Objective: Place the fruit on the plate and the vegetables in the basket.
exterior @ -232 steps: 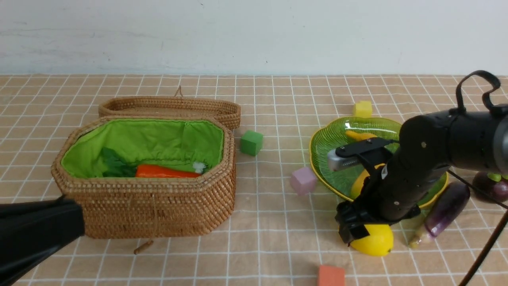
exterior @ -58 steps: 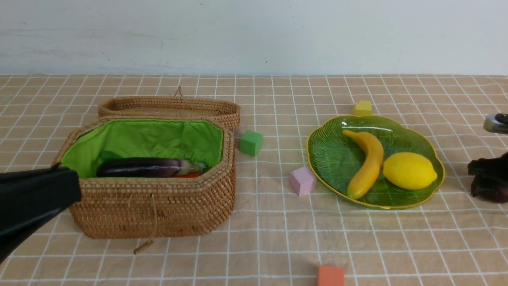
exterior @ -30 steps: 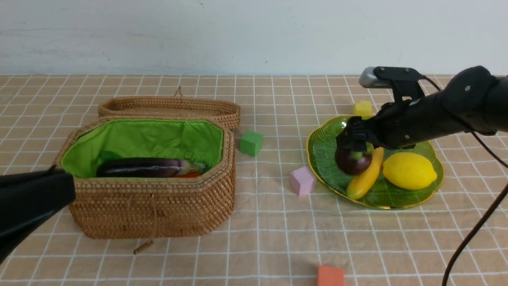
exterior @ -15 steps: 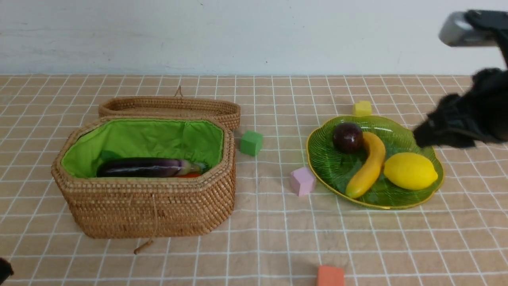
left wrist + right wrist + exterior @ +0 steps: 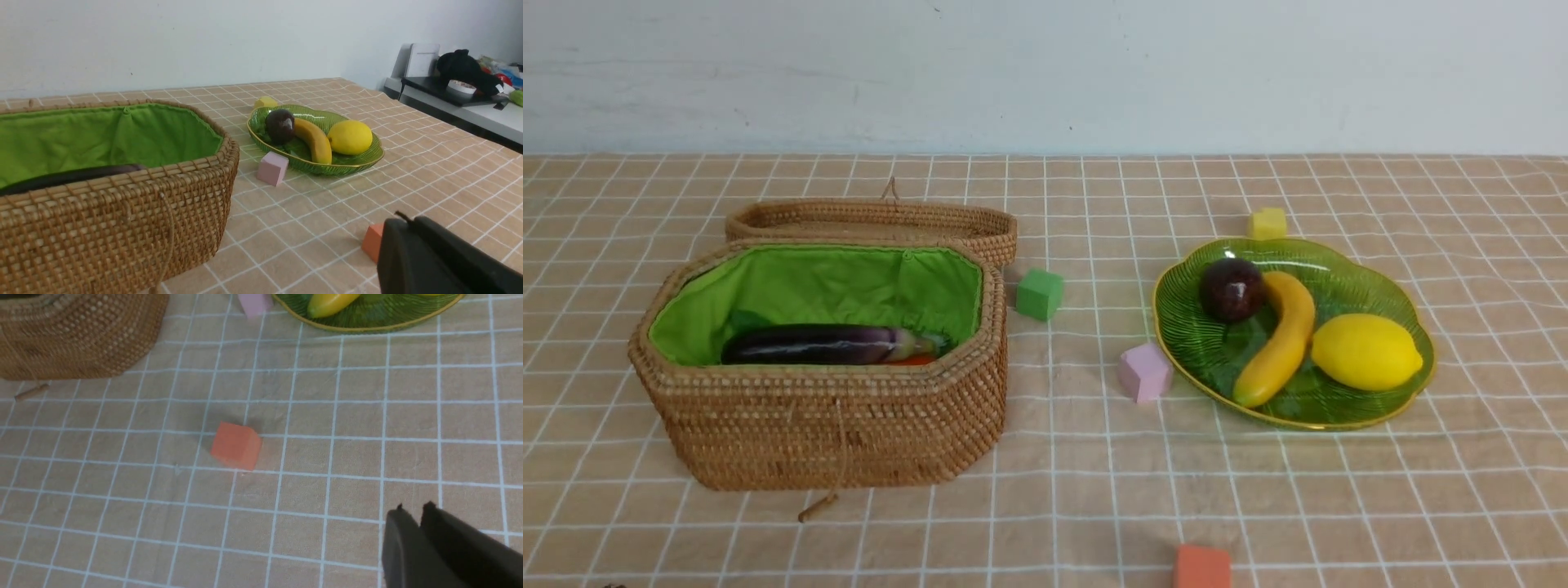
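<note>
Hanging clear of everything, the right gripper (image 5: 412,508) shows its two dark fingers nearly together with a thin slit between them and nothing held. Near it on the checked cloth of the bench (image 5: 347,416) sits the orange cube (image 5: 236,446); farther out lie the plate (image 5: 367,326) edge and the banana (image 5: 331,303) tip, with the basket (image 5: 77,339) off to the other side.

The left gripper (image 5: 402,216) is closed and empty, with the same orange cube (image 5: 372,247) just beyond its tip. Farther out stands the pink cube (image 5: 272,168), touching or just beside the plate (image 5: 351,168), which carries the mangosteen (image 5: 280,125), banana (image 5: 314,139) and lemon (image 5: 350,137). Nearer this gripper, on its other side, the basket (image 5: 122,228) holds the eggplant (image 5: 69,179).

From the front, neither gripper shows; a sliver of carrot (image 5: 913,360) peeks beside the eggplant (image 5: 809,345), and the radish cannot be made out.
</note>
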You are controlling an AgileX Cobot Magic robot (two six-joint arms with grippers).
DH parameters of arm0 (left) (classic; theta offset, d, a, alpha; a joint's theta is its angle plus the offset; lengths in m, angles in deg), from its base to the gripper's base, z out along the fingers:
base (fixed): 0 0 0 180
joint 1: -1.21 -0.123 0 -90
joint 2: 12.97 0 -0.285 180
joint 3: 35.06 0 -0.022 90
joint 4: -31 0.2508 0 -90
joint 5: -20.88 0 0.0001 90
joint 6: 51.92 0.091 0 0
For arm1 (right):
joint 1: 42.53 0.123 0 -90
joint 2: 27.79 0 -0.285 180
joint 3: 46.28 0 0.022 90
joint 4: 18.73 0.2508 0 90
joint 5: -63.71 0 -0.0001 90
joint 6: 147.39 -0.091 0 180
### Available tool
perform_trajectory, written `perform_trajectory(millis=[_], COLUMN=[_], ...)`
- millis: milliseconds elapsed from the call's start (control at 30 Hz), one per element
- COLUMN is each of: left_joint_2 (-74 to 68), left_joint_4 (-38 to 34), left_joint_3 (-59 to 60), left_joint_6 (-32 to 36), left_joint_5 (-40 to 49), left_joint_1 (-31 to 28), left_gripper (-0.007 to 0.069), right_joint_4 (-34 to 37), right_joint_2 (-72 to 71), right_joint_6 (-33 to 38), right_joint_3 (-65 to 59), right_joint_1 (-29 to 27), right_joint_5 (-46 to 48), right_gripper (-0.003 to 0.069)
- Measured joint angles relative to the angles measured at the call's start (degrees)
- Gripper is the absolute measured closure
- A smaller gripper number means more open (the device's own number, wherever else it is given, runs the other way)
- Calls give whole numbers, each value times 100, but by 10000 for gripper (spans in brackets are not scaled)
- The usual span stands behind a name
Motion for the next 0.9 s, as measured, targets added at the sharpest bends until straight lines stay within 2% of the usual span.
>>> perform_trajectory(millis=[233,367,500,533,633,733,900], left_joint_2=[0,0,0,0,0,0,0], left_joint_4=[0,0,0,0,0,0,0], left_joint_3=[-1,-1,-1,-1,-1,-1,1], left_joint_6=[0,0,0,0,0,0,0], left_joint_5=[126,197,212,214,214,214,227], left_joint_1=[0,0,0,0,0,0,0], left_gripper=[637,637,637,637,637,637,637], right_joint_4=[12,-5,-329,-626,-940,-1105,-1244], right_joint_2=[-394,-425,-425,-489,-940,-1673,-2580], right_joint_6=[-159,-164,-164,-175,-190,-210,-327], right_joint_3=[-527,-624,-681,-867,-1529,-2521,-3760], right_joint_1=[0,0,0,-5,-220,-598,-806], right_joint_5=[-121,185,13,-630,-1936,-3024,-3450], right_gripper=[568,561,565,588,655,667,667])
